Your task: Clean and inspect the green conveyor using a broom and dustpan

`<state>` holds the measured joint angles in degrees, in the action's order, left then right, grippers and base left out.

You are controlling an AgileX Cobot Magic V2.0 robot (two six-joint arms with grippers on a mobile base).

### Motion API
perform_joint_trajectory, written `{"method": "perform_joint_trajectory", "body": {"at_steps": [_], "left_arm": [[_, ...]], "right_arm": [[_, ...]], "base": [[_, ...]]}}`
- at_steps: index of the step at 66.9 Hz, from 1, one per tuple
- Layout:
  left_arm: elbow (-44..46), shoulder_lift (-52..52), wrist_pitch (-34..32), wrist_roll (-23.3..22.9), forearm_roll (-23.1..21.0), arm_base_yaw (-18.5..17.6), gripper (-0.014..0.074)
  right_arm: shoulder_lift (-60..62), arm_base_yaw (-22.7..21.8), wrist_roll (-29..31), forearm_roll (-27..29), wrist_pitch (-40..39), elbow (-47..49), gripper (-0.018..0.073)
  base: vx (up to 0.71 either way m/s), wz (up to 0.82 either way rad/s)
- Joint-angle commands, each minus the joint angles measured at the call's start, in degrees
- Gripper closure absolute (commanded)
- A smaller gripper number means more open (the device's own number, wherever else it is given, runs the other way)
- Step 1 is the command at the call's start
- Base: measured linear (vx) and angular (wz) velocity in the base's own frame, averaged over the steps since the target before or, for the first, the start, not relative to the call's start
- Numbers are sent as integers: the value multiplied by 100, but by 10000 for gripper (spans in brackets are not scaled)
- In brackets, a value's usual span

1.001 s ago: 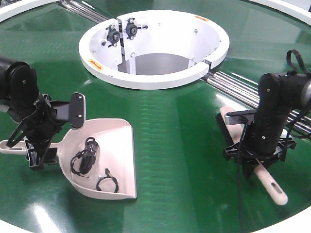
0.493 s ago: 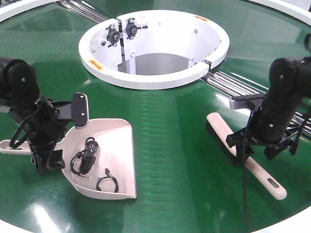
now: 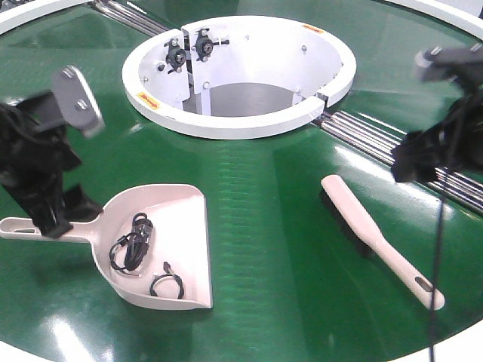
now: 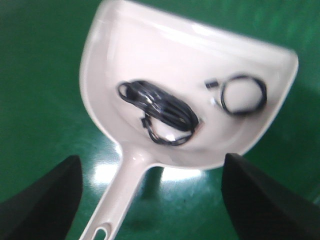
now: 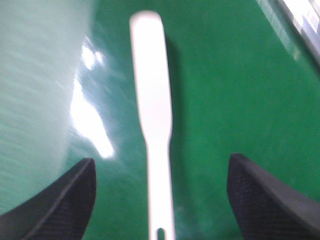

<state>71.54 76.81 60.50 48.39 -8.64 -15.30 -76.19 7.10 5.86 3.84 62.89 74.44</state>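
Both arms lifted off; left gripper (image 4: 150, 200) and right gripper (image 5: 160, 200) released, spread wide above dustpan (image 3: 162, 245) and broom (image 3: 377, 237) lying on green conveyor (image 3: 272, 226)

Broom (image 3: 377, 235) and dustpan (image 3: 162, 245) lie on green conveyor (image 3: 264, 226).

front: my high wide view, facing far | left wrist: close above dustpan (image 4: 190, 95) | right wrist: close above broom (image 5: 152, 115) | both visible from front
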Motion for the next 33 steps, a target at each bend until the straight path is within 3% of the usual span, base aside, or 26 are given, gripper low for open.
{"method": "perform_joint_trajectory", "body": {"at_steps": [1,6,18,24,33], "left_arm": [[158,-633,-453,-1097,-172,32,76],[125,-958,-551,-1542,-173,32,89],[-607,-1929,-1044,-1775,-173,32,143],[-1395,-2580,-1543,-1917,-269,32,181],[-2646,-3838,-2310,-1784,-670,26,233]], "right_arm": [[856,-7,159,321,-498,-21,33],[1510,-7,302,470,-968,-452,33],[3098,-7,666,477,-2088,-1821,33],[4060,-7,818,569,-2651,-2601,33],[5380,-7,938,727,-3221,-3668,33]], "base": [[0,0],[0,0],[0,0],[0,0],[0,0]]}}
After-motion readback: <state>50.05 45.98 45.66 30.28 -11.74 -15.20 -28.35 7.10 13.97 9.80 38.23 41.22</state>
